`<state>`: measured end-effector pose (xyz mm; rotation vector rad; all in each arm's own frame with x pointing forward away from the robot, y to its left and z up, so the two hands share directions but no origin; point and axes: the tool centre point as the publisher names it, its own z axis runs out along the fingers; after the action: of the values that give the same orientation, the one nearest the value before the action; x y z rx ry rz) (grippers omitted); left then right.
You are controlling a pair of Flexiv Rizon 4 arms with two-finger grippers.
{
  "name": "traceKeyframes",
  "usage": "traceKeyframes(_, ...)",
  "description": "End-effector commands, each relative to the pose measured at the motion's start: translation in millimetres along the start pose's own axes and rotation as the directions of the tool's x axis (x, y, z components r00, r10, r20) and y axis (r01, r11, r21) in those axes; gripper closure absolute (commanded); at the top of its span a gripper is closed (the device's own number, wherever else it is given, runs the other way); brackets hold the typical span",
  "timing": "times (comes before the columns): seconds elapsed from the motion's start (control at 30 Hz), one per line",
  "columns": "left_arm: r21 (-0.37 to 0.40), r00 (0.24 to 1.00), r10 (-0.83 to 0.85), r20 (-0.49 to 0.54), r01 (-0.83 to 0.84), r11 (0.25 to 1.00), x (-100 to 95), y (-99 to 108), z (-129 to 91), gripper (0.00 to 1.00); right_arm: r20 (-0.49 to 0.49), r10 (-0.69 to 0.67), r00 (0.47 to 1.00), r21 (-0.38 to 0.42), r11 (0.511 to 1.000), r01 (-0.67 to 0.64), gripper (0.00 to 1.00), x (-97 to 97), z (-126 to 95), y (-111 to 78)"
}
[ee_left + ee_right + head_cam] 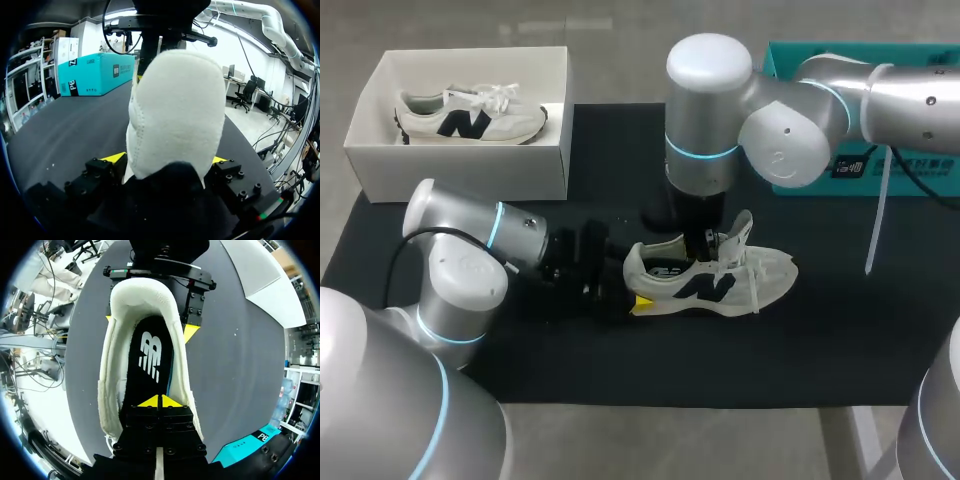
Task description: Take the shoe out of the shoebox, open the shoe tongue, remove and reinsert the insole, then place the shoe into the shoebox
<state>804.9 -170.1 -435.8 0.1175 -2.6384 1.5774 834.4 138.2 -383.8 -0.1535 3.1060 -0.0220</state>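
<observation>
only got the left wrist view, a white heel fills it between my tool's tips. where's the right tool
Observer: The right tool is down inside the shoe, with its tips shut together on the black insole. I cannot tell whether they pinch it.
Operator: tongue open or not
Observer: Open. In the head view the tongue stands upright, just beyond the right tool.
Operator: anything in the box
Observer: Yes, a second shoe lies on its side in the white shoebox, at the table's far left corner.
</observation>
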Motion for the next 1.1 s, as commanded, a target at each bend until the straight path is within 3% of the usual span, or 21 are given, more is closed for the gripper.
traceKeyframes(0.03, -0.002, 1.0, 0.0, 0.001, 0.0, 1.0, -0.1, 1, 0, 1.0, -0.027, 0.007, 1.0, -0.007, 1.0, -0.007, 1.0, -8.0, 10, -3.2)
traceKeyframes(0.2, -0.002, 1.0, 0.0, 0.001, 0.0, 1.0, -0.1, 1, 0, 1.0, -0.029, 0.005, 1.0, -0.011, 1.0, -0.005, 1.0, -9.8, 13, -4.5)
traceKeyframes(0.23, -0.002, 1.0, 0.0, 0.001, 0.0, 1.0, -0.1, 1, 0, 1.0, -0.03, 0.005, 1.0, -0.012, 1.0, -0.005, 0.88, -10.2, 14, -4.6)
traceKeyframes(0.3, -0.002, 1.0, 0.0, 0.001, 0.0, 1.0, -0.1, 1, 0, 1.0, -0.036, 0.001, 0.999, -0.017, 1.0, -0.002, 0.77, -10.9, 15, -4.2)
traceKeyframes(0.47, -0.002, 1.0, 0.0, 0.001, 0.0, 1.0, -0.1, 1, 0, 1.0, -0.043, -0.006, 0.999, -0.018, 1.0, 0.005, 0.64, -11.1, 15, -2.8)
traceKeyframes(0.87, -0.002, 1.0, 0.0, 0.001, 0.0, 1.0, -0.1, 1, 0, 1.0, -0.092, -0.026, 0.995, -0.08, 0.997, 0.018, 0.55, -8.9, 31, 1.8)
traceKeyframes(1.1, -0.002, 1.0, 0.0, 0.001, 0.0, 1.0, -0.1, 1, 0, 1.0, -0.144, -0.042, 0.989, -0.1, 0.995, 0.028, 0.51, 2.2, 45, 8.5)
